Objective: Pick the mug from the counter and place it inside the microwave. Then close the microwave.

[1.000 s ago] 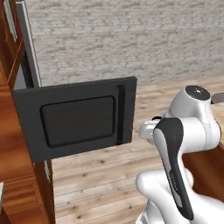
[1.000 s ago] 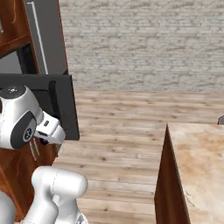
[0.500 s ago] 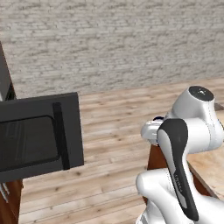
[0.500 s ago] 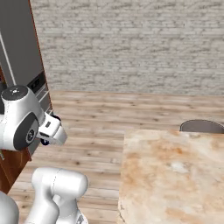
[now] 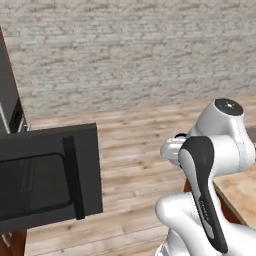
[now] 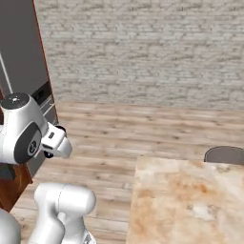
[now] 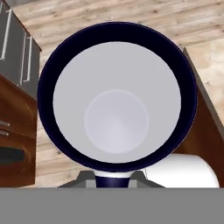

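the gripper (image 7: 114,181) is pinching the mug (image 7: 116,98) by its handle; rigid, light, smooth-walled, so likely slippery and breakable.

Smooth white mug (image 7: 117,109) interior (dark glossy rim), marble-look counter (image 6: 190,200), wooden floor (image 5: 135,150).

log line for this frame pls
phase: carrying mug to microwave | gripper: shut on mug, mug seen from above, empty | microwave door: open | counter: at right, mug off it
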Controlling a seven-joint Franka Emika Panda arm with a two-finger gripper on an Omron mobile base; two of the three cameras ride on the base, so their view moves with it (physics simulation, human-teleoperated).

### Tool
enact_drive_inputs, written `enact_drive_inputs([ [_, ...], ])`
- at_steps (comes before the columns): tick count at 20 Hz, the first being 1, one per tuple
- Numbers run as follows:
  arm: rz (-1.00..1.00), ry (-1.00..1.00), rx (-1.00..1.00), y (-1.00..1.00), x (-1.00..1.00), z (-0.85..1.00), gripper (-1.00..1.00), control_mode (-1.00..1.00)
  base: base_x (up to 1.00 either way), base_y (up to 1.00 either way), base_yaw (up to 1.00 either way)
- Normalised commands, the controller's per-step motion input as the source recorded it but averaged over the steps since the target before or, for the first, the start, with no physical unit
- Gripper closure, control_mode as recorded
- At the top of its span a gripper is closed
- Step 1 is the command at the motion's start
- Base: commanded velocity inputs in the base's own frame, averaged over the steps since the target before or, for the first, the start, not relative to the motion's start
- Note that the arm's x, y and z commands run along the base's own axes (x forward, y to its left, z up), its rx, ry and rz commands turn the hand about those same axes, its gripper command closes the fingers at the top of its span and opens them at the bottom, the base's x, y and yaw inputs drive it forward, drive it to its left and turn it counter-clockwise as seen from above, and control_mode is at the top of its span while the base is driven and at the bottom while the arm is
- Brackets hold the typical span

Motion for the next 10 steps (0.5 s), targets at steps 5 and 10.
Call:
enact_drive_inputs([
  [5, 0.0, 0.0, 0.0, 0.0, 0.0, 0.0, 1.0, 1.0, 1.0, 0.06, 0.06],
  [10, 0.0, 0.0, 0.0, 0.0, 0.0, 0.0, 1.0, 1.0, 1.0, 0.0, 0.14],
])
